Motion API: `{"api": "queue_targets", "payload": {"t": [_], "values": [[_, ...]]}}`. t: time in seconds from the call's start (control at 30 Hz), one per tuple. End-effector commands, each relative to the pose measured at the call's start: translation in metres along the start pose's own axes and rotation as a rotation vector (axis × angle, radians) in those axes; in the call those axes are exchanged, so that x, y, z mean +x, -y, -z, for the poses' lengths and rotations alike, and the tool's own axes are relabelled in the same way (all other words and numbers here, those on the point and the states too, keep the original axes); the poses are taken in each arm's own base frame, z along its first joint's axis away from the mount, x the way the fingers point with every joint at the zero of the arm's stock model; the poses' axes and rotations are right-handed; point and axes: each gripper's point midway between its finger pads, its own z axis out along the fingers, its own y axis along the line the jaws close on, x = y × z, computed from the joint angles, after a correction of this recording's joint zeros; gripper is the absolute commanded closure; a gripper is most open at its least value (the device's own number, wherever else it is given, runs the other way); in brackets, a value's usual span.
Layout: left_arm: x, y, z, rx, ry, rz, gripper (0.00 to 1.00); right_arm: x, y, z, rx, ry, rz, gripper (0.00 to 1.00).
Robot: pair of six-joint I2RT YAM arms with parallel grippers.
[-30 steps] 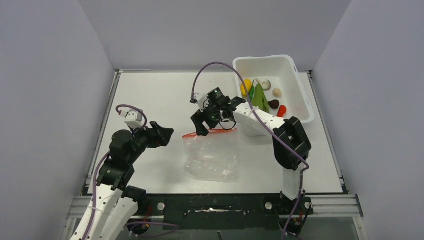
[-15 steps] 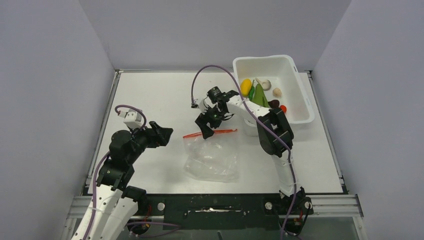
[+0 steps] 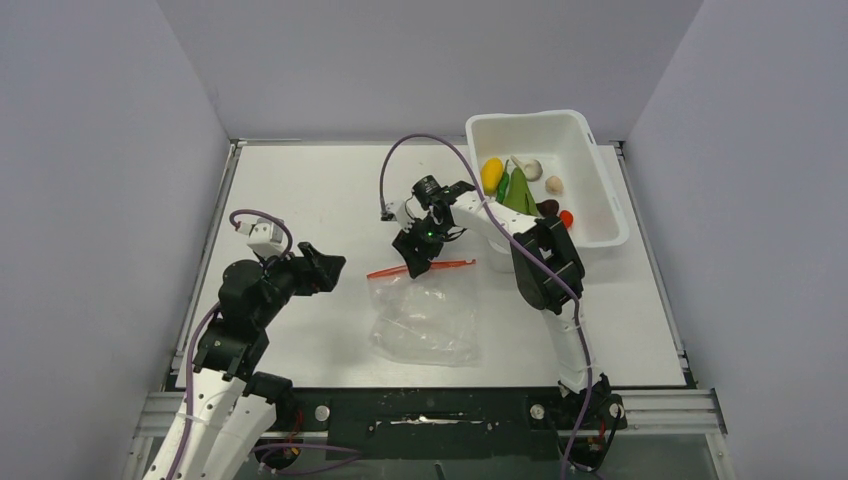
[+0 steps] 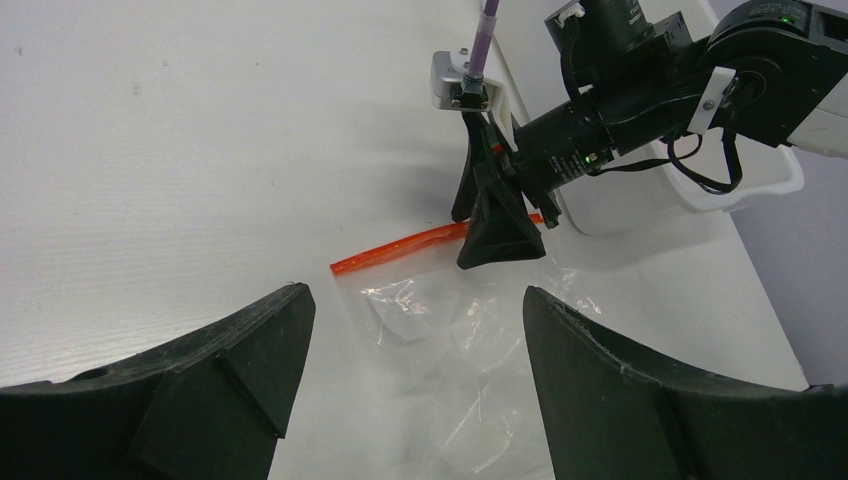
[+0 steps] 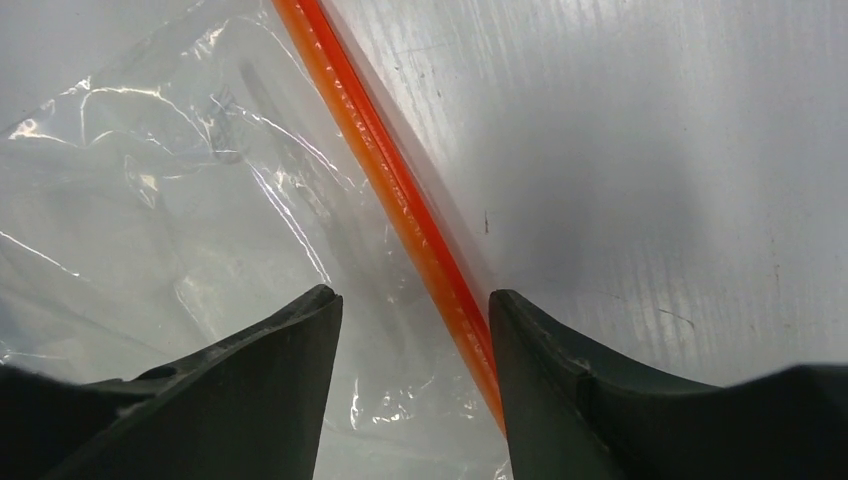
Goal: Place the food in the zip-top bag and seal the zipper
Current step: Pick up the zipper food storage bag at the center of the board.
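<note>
The clear zip-top bag point(image 3: 425, 318) lies flat on the table, its red-orange zipper point(image 3: 420, 268) along the far edge. My right gripper point(image 3: 418, 262) is open and points down at the zipper; in the right wrist view its jaws straddle the zipper point(image 5: 400, 190) over the bag point(image 5: 180, 200). My left gripper point(image 3: 328, 270) is open and empty, left of the bag; its wrist view shows the bag point(image 4: 450, 330), zipper point(image 4: 400, 248) and right gripper point(image 4: 497, 235). The food sits in the white tub point(image 3: 580, 130): yellow lump point(image 3: 491, 172), green leaf point(image 3: 521, 194), beige pieces point(image 3: 553, 184), maroon piece point(image 3: 547, 207), orange-red cone point(image 3: 566, 215).
The white tub stands at the back right of the table, next to the right arm's forearm. Grey walls close in the table on three sides. A purple cable point(image 3: 420, 150) loops over the right wrist.
My right arm has lowered and its gripper has come down onto the zipper strip, near its middle. My left arm has stayed in place.
</note>
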Motion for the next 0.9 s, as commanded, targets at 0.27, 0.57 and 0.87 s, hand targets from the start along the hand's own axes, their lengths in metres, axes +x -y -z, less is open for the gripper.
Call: {"api": "queue_targets", "payload": {"t": [0.27, 0.57, 0.87], "values": [[-0.015, 0.006, 0.0, 0.022, 0.052, -0.006, 0.24, -0.024, 0.005, 0.021, 0.126, 0.054, 0.047, 0.88], [-0.014, 0.005, -0.001, 0.021, 0.049, -0.002, 0.24, -0.046, -0.025, 0.06, 0.227, 0.157, 0.115, 1.0], [-0.013, 0.007, -0.008, 0.017, 0.02, 0.042, 0.3, -0.07, -0.047, 0.103, 0.345, 0.298, 0.072, 1.0]]}}
